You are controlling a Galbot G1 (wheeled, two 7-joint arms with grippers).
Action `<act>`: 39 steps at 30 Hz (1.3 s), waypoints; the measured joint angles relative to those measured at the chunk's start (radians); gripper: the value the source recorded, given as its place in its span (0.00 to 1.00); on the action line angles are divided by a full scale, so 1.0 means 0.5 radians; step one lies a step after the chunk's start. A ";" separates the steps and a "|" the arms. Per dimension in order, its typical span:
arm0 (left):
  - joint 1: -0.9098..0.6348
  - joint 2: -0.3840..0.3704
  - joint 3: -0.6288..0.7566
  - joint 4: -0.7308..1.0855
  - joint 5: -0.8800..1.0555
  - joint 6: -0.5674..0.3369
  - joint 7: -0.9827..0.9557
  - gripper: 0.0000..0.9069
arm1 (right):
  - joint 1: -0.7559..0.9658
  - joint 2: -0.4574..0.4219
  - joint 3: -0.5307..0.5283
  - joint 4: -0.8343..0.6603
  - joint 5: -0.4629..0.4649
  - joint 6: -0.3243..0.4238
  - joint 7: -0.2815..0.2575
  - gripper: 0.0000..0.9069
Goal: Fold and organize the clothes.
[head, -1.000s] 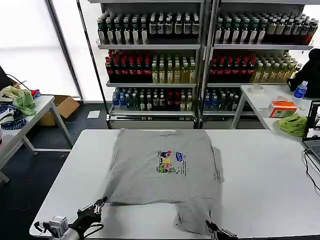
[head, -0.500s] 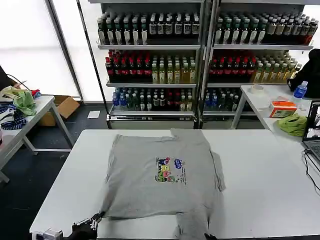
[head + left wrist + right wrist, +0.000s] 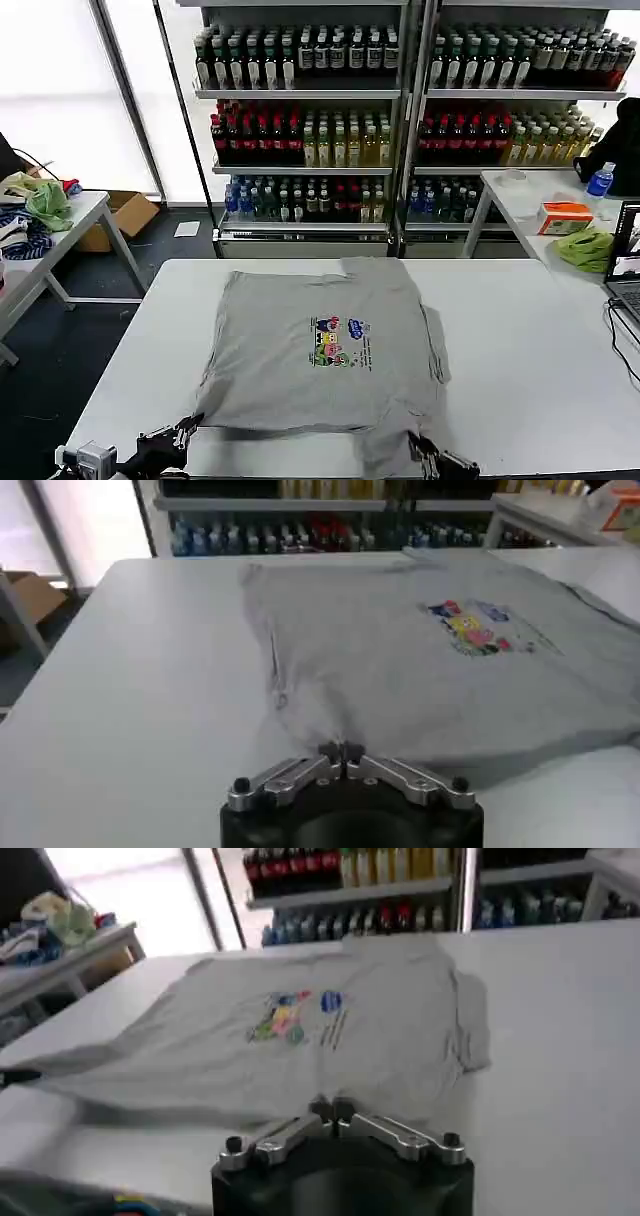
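Two grippers held the light grey short-sleeved shirt (image 3: 325,350) at its near side on the white worktop (image 3: 530,370). Left gripper (image 3: 341,750) and right gripper (image 3: 331,1110) had fingers pinched tight on cloth. Lifting both corners evenly should keep the fold neat.

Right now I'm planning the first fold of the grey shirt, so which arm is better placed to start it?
Neither clearly. The left gripper is shut on the shirt at its near left corner; the right gripper is shut on the near right sleeve. Probably both lift together.
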 measured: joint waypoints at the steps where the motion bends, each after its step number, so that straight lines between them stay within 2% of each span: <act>1: -0.017 0.020 0.004 0.012 -0.021 0.002 0.001 0.00 | 0.045 0.004 -0.006 -0.017 0.013 0.007 0.012 0.00; 7: -0.157 0.145 0.046 0.103 -0.145 0.007 0.006 0.00 | 0.321 0.031 -0.046 -0.142 0.080 0.029 0.066 0.00; 20: -0.620 0.344 0.245 0.391 -0.383 0.012 0.028 0.00 | 0.829 0.082 -0.170 -0.480 0.101 0.067 0.088 0.00; 22: -0.704 0.349 0.292 0.445 -0.399 0.012 0.029 0.01 | 0.893 0.089 -0.197 -0.543 0.091 0.062 0.087 0.00; 23: -0.750 0.352 0.319 0.476 -0.407 0.012 0.031 0.09 | 0.921 0.092 -0.209 -0.571 0.087 0.058 0.086 0.00; 24: -0.790 0.352 0.344 0.506 -0.414 0.011 0.034 0.81 | 0.950 0.097 -0.222 -0.602 0.080 0.054 0.082 0.66; 25: -0.831 0.352 0.372 0.534 -0.420 0.009 0.036 1.00 | 0.982 0.104 -0.237 -0.641 0.070 0.048 0.078 1.00; 32: -1.124 0.294 0.599 0.746 -0.401 0.001 0.046 1.00 | 1.164 0.160 -0.334 -0.879 -0.022 -0.034 0.018 1.00; 39: -1.291 0.234 0.722 0.911 -0.342 0.001 0.039 1.00 | 1.246 0.190 -0.362 -0.985 -0.050 -0.075 -0.016 1.00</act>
